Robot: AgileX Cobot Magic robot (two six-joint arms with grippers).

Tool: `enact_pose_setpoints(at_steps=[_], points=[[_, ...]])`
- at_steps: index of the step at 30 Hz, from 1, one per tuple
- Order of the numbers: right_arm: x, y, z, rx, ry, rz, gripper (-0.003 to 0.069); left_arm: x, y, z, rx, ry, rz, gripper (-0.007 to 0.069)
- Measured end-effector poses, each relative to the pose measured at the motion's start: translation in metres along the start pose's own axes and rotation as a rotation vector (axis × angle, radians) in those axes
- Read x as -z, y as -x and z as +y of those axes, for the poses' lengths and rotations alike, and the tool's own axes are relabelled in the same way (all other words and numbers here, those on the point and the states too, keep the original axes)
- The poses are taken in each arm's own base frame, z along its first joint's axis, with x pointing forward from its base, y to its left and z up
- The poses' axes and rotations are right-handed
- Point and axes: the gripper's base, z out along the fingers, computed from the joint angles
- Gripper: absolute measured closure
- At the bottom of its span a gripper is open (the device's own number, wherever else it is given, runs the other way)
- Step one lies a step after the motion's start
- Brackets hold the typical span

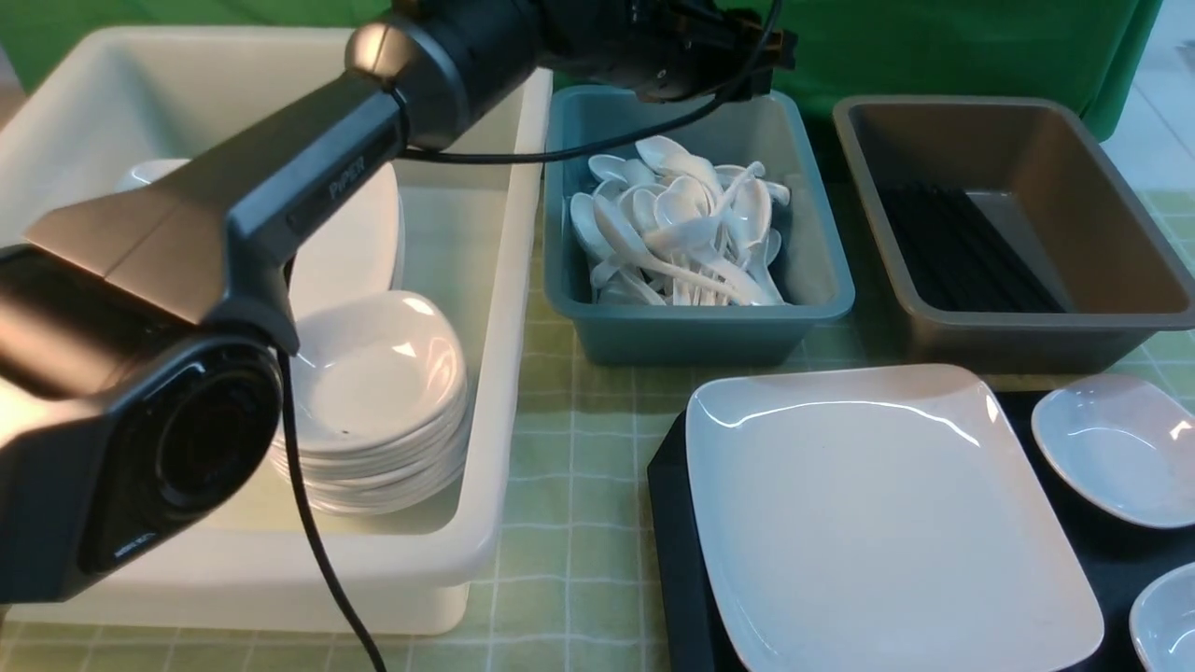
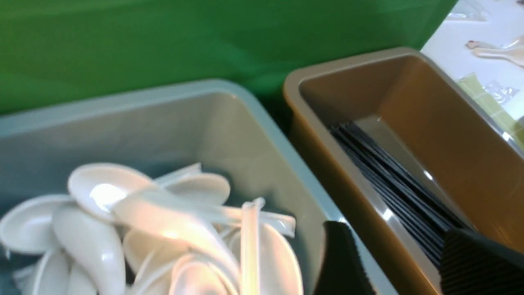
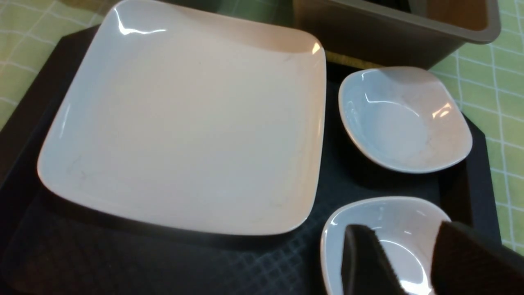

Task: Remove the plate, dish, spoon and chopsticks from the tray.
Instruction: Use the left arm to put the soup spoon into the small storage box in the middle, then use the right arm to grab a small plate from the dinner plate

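Note:
The large white plate [image 1: 878, 504] lies on the black tray [image 1: 672, 523] at the front right; it also shows in the right wrist view [image 3: 188, 123]. Two small white dishes [image 3: 403, 119] [image 3: 385, 217] sit on the tray [image 3: 123, 262] to the plate's right. My right gripper [image 3: 403, 250] is open and empty just above the nearer dish. My left gripper [image 2: 405, 262] is open and empty, high over the rims between the teal bin and the brown tub. No spoon or chopsticks show on the tray. White spoons [image 1: 681, 233] fill the teal bin. Black chopsticks [image 1: 962, 243] lie in the brown tub.
A large white tub [image 1: 509, 280] at the left holds a stack of small dishes [image 1: 373, 392] and plates behind it. My left arm [image 1: 280, 205] reaches across it. The teal bin [image 1: 700, 336] and brown tub [image 1: 1027, 336] stand behind the tray on a green checked cloth.

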Motion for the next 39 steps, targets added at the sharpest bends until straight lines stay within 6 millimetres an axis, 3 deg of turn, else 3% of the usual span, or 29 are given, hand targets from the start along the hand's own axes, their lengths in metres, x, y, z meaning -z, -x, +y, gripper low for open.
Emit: enact_pose_setpoints(at_steps=[2, 6, 12, 15, 18, 19, 21, 28, 32, 36, 39], points=[[0.000, 0.000, 0.000, 0.000, 0.000, 0.000, 0.0417, 0.008, 0.003, 0.000, -0.003, 0.012, 0.031, 0.0277], [0.000, 0.000, 0.000, 0.000, 0.000, 0.000, 0.0417, 0.050, 0.026, -0.011, -0.049, 0.024, 0.069, 0.0314], [0.000, 0.000, 0.000, 0.001, 0.000, 0.002, 0.0422, 0.125, 0.045, -0.031, -0.131, 0.046, 0.221, 0.0512], [0.000, -0.002, -0.001, 0.009, -0.009, 0.029, 0.0468, 0.156, 0.046, -0.036, -0.162, 0.064, 0.300, 0.0609], [-0.008, -0.006, -0.005, -0.021, -0.047, 0.144, 0.0582, 0.177, 0.041, -0.039, -0.164, 0.068, 0.333, 0.0635], [-0.008, -0.006, -0.005, -0.027, -0.047, 0.154, 0.0589, 0.179, 0.040, -0.039, -0.163, 0.067, 0.340, 0.0635], [-0.019, -0.009, -0.010, -0.053, -0.088, 0.274, 0.0648, 0.190, 0.026, -0.039, -0.150, 0.067, 0.393, 0.0635], [-0.064, 0.003, -0.017, -0.074, -0.105, 0.521, 0.0667, 0.217, -0.012, -0.025, -0.172, 0.120, 0.520, 0.0635], [-0.106, 0.028, -0.028, -0.107, -0.122, 0.574, 0.0668, 0.230, -0.033, -0.012, -0.135, 0.161, 0.584, 0.0635], [-0.139, 0.048, -0.055, -0.207, -0.174, 0.613, 0.0668, 0.239, -0.045, -0.003, -0.108, 0.182, 0.613, 0.0635], [-0.164, 0.058, -0.092, -0.324, -0.228, 0.613, 0.0668, 0.245, -0.051, 0.001, -0.096, 0.193, 0.624, 0.0635]])
